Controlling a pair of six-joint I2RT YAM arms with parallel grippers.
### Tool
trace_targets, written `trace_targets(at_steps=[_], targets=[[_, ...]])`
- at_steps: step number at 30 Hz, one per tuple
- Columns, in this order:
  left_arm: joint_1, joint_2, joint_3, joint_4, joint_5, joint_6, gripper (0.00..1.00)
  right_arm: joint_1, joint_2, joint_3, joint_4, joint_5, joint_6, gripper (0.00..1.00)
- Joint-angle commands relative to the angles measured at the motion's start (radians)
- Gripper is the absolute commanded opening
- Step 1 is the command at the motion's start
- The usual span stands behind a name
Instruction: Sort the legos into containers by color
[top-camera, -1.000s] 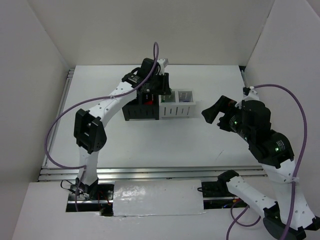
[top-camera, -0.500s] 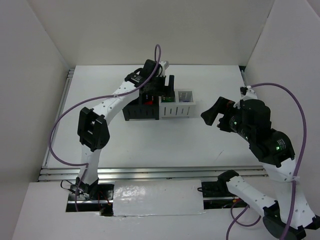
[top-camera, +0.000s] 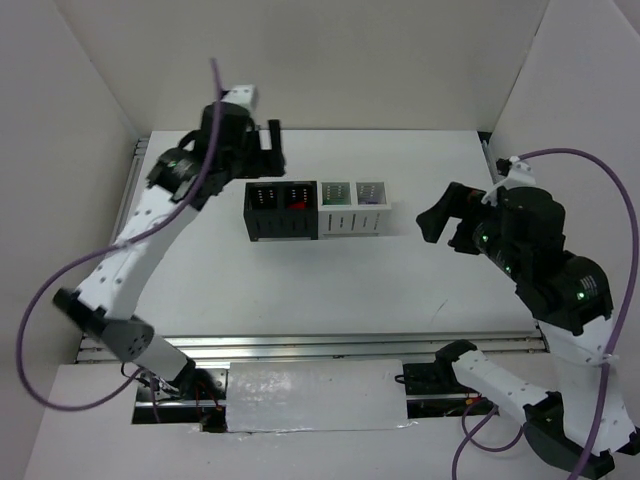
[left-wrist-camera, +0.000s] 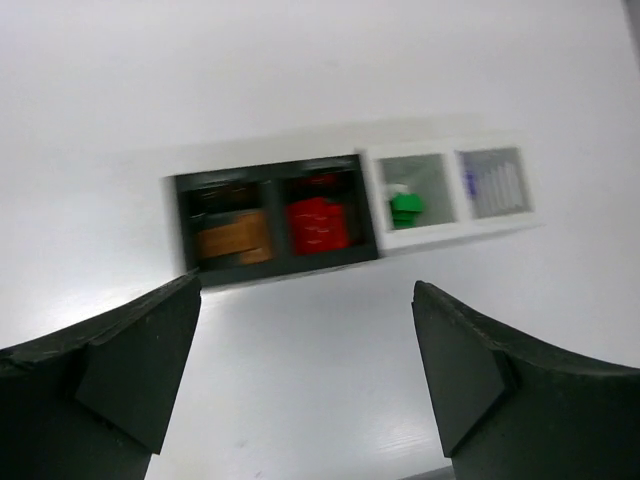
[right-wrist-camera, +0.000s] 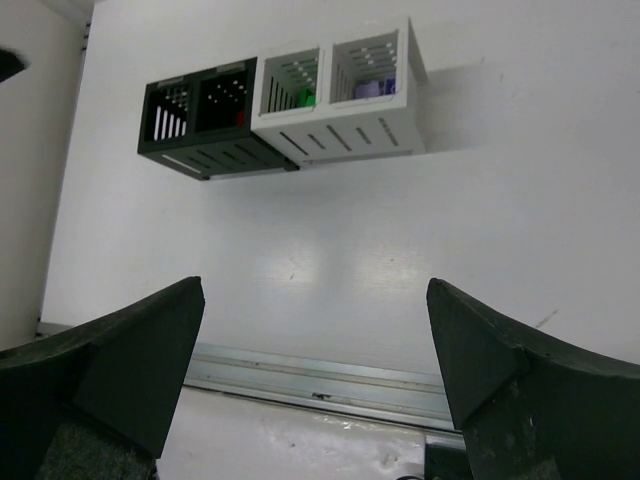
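White table (top-camera: 300, 285) - carries one row of four joined containers (top-camera: 283, 231), sitting flat toward the far middle, two black on the left, two white on the right. Aluminium rails (top-camera: 330, 346) run along the table's near edge.

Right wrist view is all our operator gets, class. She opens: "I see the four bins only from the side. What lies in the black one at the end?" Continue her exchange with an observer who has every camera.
Observer: Orange bricks lie in that end black bin.
Operator: And next door?
Observer: The second black bin holds red bricks, several in a heap.
Operator: Where is the left pincer?
Observer: Open and empty, high above the end black bin, touching nothing.
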Motion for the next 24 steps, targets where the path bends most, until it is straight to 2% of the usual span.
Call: trace_targets(at_steps=[1,2,3,5,12,18,24], targets=[[0.071,-0.202,-0.089,-0.161,-0.25,-0.036,0.99,-0.003,-0.018,0.128,-0.099,0.106,-0.078,1.0],[0.117,-0.244,-0.141,-0.181,-0.267,-0.052,1.0,0.0,-0.028,0.145,-0.111,0.126,-0.075,1.0],[0.137,-0.334,-0.164,-0.21,-0.284,-0.053,0.99,0.002,-0.035,0.17,-0.126,0.143,-0.075,1.0],[0.159,-0.416,-0.216,-0.246,-0.37,-0.065,0.99,0.002,-0.061,0.187,-0.136,0.147,-0.078,1.0],[0.162,-0.707,-0.311,-0.408,-0.562,-0.124,1.0,0.014,-0.121,0.256,-0.211,0.157,-0.067,1.0],[0.162,-0.92,-0.42,-0.397,-0.565,-0.136,1.0,0.025,-0.162,0.254,-0.229,0.219,-0.064,1.0],[0.162,-0.962,-0.452,-0.397,-0.565,-0.131,0.99,0.026,-0.157,0.273,-0.237,0.223,-0.057,1.0]])
